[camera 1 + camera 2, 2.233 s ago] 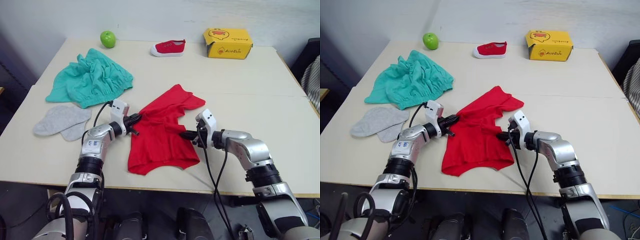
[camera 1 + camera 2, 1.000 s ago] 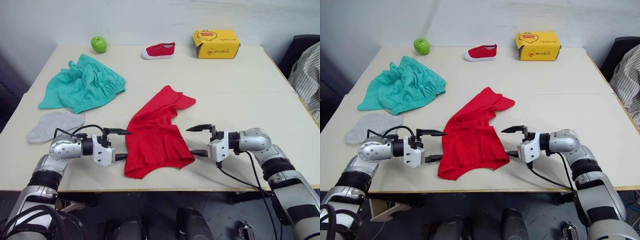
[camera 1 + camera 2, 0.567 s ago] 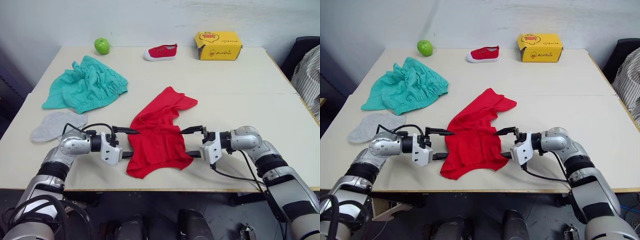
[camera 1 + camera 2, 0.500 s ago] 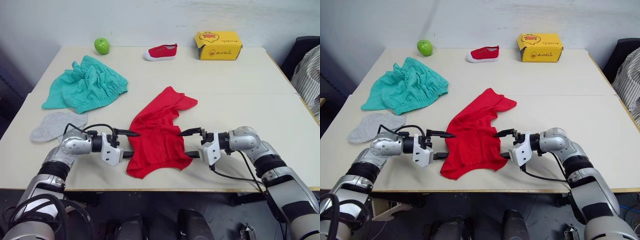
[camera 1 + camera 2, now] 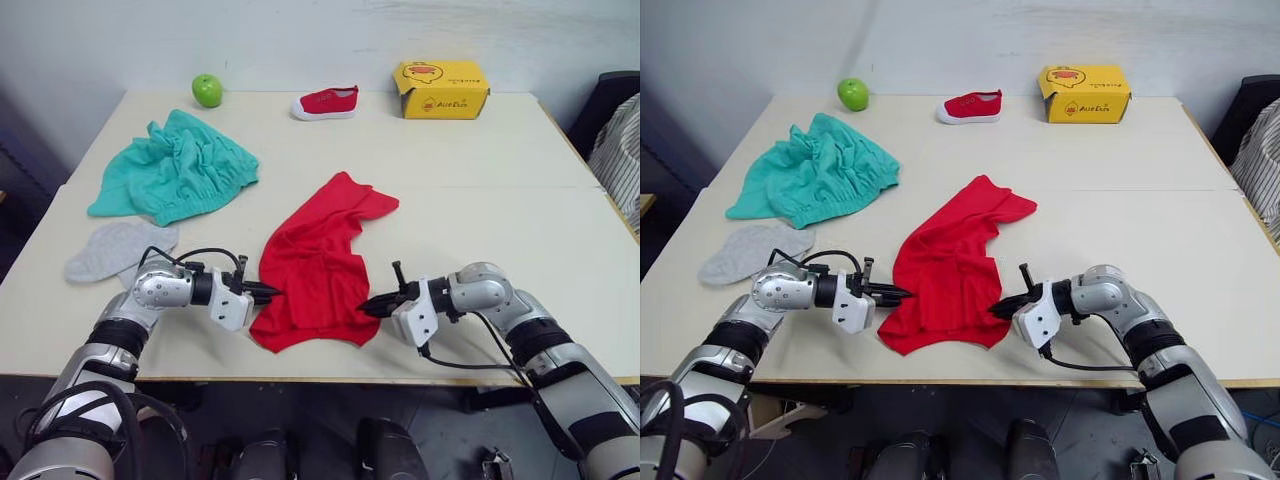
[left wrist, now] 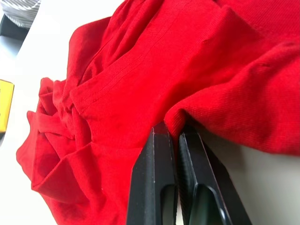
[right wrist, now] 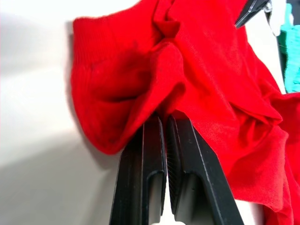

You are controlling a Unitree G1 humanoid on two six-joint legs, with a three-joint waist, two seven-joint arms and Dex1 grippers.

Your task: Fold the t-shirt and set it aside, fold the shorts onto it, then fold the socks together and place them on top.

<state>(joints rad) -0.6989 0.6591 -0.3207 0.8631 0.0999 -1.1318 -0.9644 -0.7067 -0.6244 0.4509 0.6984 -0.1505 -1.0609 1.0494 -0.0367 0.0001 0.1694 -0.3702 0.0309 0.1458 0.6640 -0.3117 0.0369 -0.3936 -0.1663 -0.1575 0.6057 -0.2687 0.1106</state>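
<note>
With the t-shirt [image 5: 315, 268] lying crumpled near the worktop's [image 5: 480, 170] front edge, left claw [image 5: 268, 292] and right claw [image 5: 372, 304] each pinch shut on its opposite side hems, likely to spread it flat for folding

My table [image 5: 500, 160] is a pale cream top with a seam running across its middle, and the red t-shirt [image 5: 315, 265] lies crumpled on its near half, close to the front edge. To my left sit the bunched teal shorts [image 5: 175, 178], and nearer me the grey socks [image 5: 118, 250] lie flat by the left edge. Along the far edge stand a green apple [image 5: 207, 90], a small red shoe [image 5: 328, 102] and a yellow box [image 5: 441, 88], each well apart
</note>
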